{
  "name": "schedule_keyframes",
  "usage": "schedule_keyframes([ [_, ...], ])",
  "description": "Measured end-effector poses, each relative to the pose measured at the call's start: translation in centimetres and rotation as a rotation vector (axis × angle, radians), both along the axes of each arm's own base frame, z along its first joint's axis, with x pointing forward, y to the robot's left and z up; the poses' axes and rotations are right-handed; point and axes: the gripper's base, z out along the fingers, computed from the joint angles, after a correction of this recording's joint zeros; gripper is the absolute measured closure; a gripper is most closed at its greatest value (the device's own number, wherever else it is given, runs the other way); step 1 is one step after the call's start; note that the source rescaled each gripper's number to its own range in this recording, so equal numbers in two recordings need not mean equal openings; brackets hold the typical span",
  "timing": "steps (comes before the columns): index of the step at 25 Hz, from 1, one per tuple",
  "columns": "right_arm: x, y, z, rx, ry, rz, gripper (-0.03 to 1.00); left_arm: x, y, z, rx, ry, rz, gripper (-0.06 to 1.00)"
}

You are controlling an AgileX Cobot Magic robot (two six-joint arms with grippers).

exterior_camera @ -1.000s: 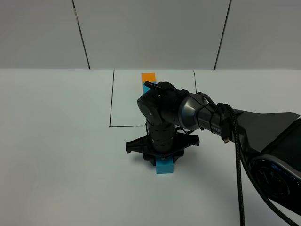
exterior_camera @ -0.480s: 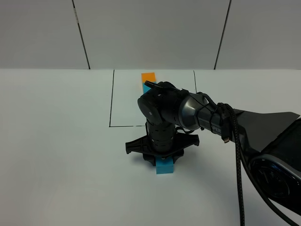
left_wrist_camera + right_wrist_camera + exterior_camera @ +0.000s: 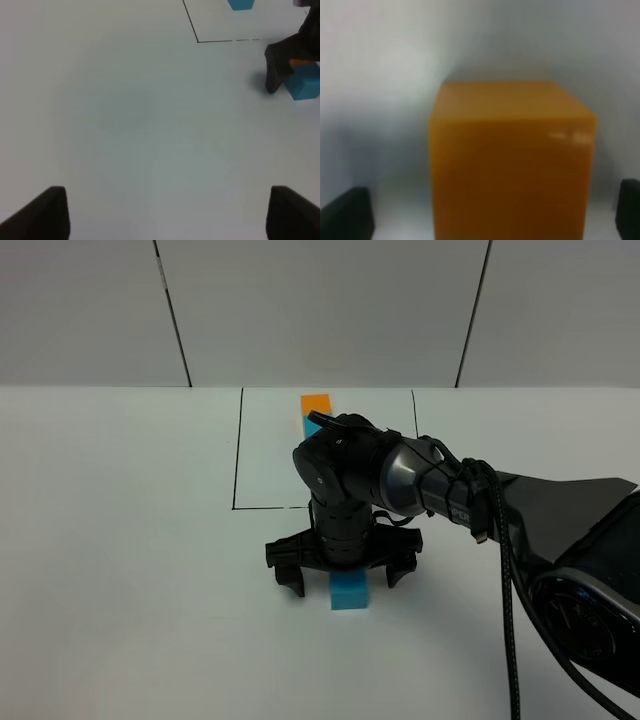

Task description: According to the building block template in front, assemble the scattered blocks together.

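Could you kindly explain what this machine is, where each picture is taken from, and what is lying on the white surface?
It is a two-armed robot. One picture looks down from a camera mounted high; the other two come from cameras on its wrists. The right gripper hangs with its jaws spread wide over an orange cube, which fills the right wrist view, and a blue cube touching it. Nothing is held. The left gripper is open over bare white table. Farther back, inside a black drawn rectangle, sits the template, an orange and blue pair to copy.
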Motion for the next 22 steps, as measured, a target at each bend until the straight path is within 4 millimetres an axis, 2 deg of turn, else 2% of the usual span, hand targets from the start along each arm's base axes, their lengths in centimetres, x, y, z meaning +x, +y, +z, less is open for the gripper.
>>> schedule_keyframes([
  [5, 0.4, 0.4, 1.5, 0.030, -0.023, -0.035, -0.02, 0.0, 0.0, 0.0, 0.000, 0.000, 0.000, 0.26],
  [11, 1.2, 1.0, 8.1, 0.118, -0.135, -0.008, -0.02, 0.0, 0.0, 0.0, 0.000, 0.000, 0.000, 0.26],
  [14, 1.5, 0.3, 10.4, 0.150, -0.167, -0.016, -0.02, 0.0, 0.0, 0.0, 0.000, 0.000, 0.000, 0.26],
  [17, 2.8, -2.0, 11.5, 0.151, -0.179, -0.067, -0.01, 0.0, 0.0, 0.0, 0.000, 0.000, 0.000, 0.26],
  [22, 6.0, -8.6, 13.0, 0.112, -0.219, -0.196, 0.01, 0.0, 0.0, 0.0, 0.000, 0.000, 0.000, 0.26],
])
